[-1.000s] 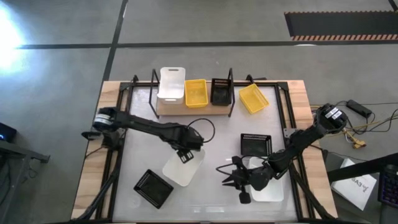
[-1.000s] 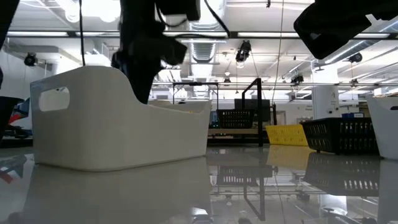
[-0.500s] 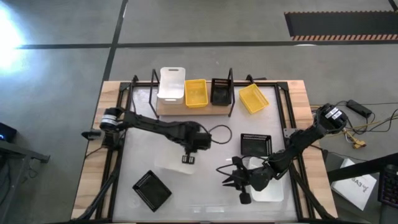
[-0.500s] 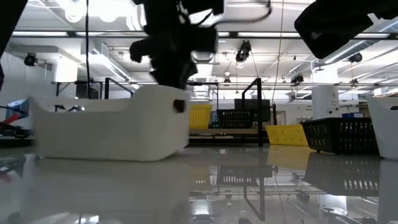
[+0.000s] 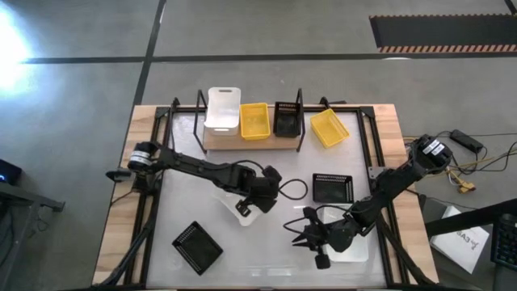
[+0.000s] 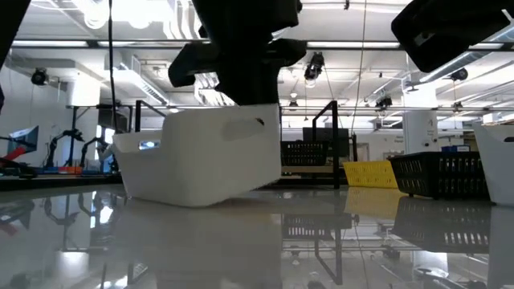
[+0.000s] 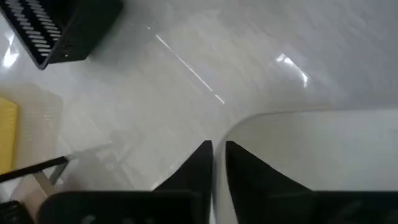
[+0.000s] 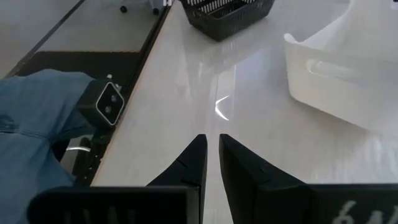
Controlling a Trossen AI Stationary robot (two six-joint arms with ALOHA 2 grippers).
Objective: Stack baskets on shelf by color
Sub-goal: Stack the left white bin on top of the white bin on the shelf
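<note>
My left gripper (image 5: 249, 202) is shut on a white basket (image 5: 230, 200) at the table's middle; the low view shows that basket (image 6: 201, 156) tilted under the arm. My right gripper (image 5: 300, 234) hangs shut and empty near the front edge, next to another white basket (image 5: 349, 246). On the shelf (image 5: 218, 139) at the back stand a white (image 5: 224, 109), a yellow (image 5: 254, 121) and a black basket (image 5: 285, 119). Loose on the table lie a yellow basket (image 5: 329, 128) and two black ones (image 5: 198, 246), (image 5: 331, 187). My left gripper (image 7: 219, 152) pinches the white basket's rim at a rounded corner (image 7: 239, 127) between its two fingers, one finger over the bare table outside the wall, the other on the basket's side. The fingers come from above. The basket sits tilted; whether its bottom (image 6: 193, 201) is off the table, I cannot tell.
Black rails (image 5: 367, 145) run along the table's sides. In the right wrist view a small camera block (image 8: 106, 102) stands at the table's edge, with a person's blue trouser leg (image 8: 31, 118) beyond it. Bare white tabletop (image 5: 275, 259) lies along the front.
My left gripper has gone toward the table's right edge. The white basket has turned about and shifted toward the right under it, and it now sits tilted. My right arm has kept its place.
</note>
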